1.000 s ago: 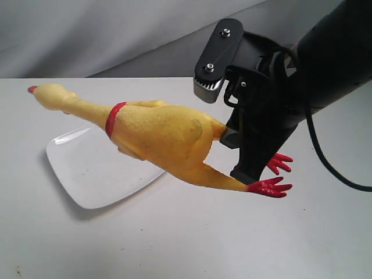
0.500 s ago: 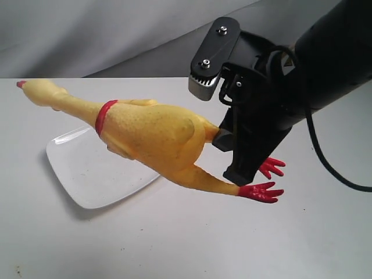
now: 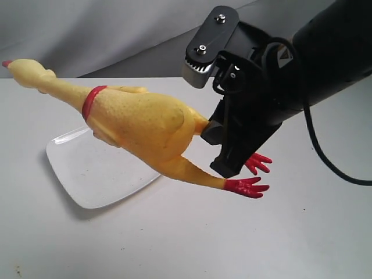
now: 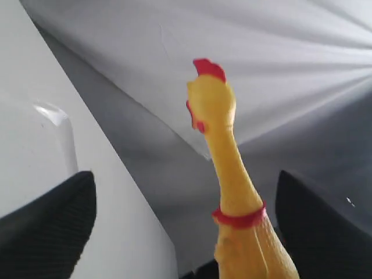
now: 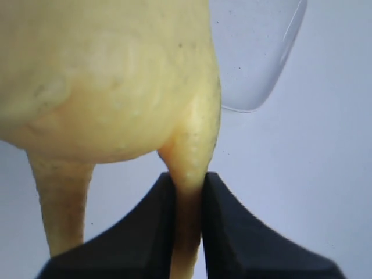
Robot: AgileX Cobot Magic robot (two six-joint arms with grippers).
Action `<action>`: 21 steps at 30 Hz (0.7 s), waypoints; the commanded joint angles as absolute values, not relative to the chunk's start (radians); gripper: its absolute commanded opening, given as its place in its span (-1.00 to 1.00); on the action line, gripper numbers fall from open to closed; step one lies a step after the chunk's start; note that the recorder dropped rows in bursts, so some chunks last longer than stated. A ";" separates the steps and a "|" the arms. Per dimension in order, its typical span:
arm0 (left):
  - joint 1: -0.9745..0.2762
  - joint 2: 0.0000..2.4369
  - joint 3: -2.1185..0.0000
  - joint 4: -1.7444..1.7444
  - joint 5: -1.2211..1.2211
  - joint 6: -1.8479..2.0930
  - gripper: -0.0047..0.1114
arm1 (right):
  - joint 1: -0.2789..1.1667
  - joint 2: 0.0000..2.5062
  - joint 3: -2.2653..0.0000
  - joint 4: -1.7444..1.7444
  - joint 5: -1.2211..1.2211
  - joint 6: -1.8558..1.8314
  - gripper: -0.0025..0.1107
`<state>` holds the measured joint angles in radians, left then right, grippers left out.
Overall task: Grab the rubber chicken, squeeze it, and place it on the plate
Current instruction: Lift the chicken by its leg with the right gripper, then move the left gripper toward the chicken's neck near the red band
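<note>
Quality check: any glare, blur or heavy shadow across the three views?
Exterior view: soft light; the plate casts a faint shadow along its near edge, with a pale sheen at its far corner; the rubber chicken is sharp. Left wrist view: chicken head crisp, jaws at the frame edges dark and soft. Right wrist view: chicken body close and soft; thin highlight on the plate rim.

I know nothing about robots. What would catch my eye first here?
A long yellow rubber chicken with red comb and feet hangs in mid-air, head tilted up toward the left. The black right gripper pinches one of its thin legs. Below its body, a glossy white square plate lies on the white table.
</note>
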<state>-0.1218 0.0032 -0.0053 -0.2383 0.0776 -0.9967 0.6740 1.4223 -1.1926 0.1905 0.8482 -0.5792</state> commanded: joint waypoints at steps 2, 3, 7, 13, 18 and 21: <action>-0.266 0.000 0.000 -0.259 0.042 -1.056 0.28 | 0.677 1.416 -1.201 0.276 0.837 -0.583 -0.96; -0.287 0.000 0.000 -0.259 0.024 -1.064 0.24 | 0.677 1.416 -1.201 0.283 0.841 -0.583 -0.96; -0.339 0.000 0.000 -0.259 -0.039 -1.066 0.18 | 0.677 1.416 -1.201 0.290 0.867 -0.583 -0.96; -0.384 0.166 0.000 -0.234 -0.135 -1.066 0.18 | 0.677 1.416 -1.201 0.299 0.883 -0.583 -0.96; -0.439 0.387 -0.103 -0.121 -0.155 -1.069 0.18 | 0.677 1.416 -1.201 0.301 0.872 -0.583 -0.96; -0.479 0.549 -0.174 -0.065 -0.191 -1.071 0.18 | 0.677 1.416 -1.201 0.301 0.870 -0.583 -0.96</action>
